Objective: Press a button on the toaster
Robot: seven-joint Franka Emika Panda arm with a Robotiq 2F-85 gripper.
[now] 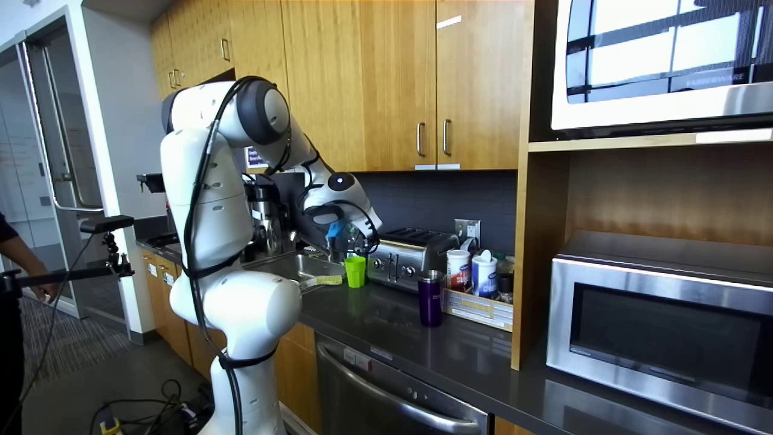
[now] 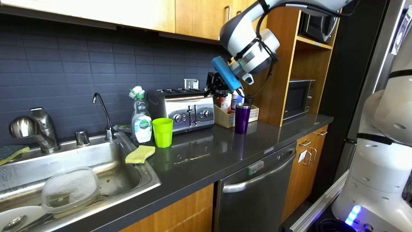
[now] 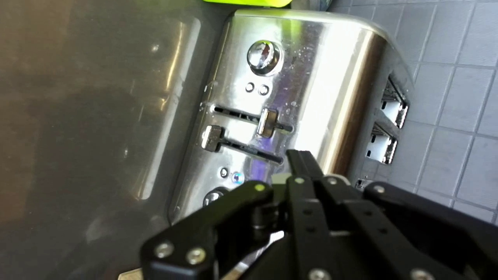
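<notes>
Toaster [image 2: 185, 104], shiny metal, sits below pincer [image 3: 299, 152] & mostly to its left in an exterior view; can't tell if they touch. Lt.-brown box [image 2: 224, 118] is below pincer too, just past toaster's near end. Pincer is narrow: fingers [image 3: 301, 167] together, side by side, tips over upper front of toaster in wrist view. Green-capped dish-soap btl. [image 2: 142, 127] stands upright well apart from pincer, past toaster's far end. Purple tumbler [image 2: 242, 118], upright, is below & right of pincer in an exterior view. Red-label wipes canister [image 1: 459, 272] & blue-label wipes canister [image 1: 484, 278] stand in box, below pincer. Lime-green cup [image 2: 162, 132], upright, is well apart from pincer, by toaster's far end; yellow sponge [image 2: 140, 154] sits farther off, nr cup. On toaster front, far knob [image 3: 263, 57] is well apart from pincer; near knob [image 3: 213, 196] is partly hidden by it. One lever [image 3: 212, 138] is down; other lever [image 3: 267, 122], closer to pincer tips, is up. Smallest, nr pincer in wrist view, side by side: plain button [image 3: 224, 172] & blue-lit button [image 3: 237, 178].
</notes>
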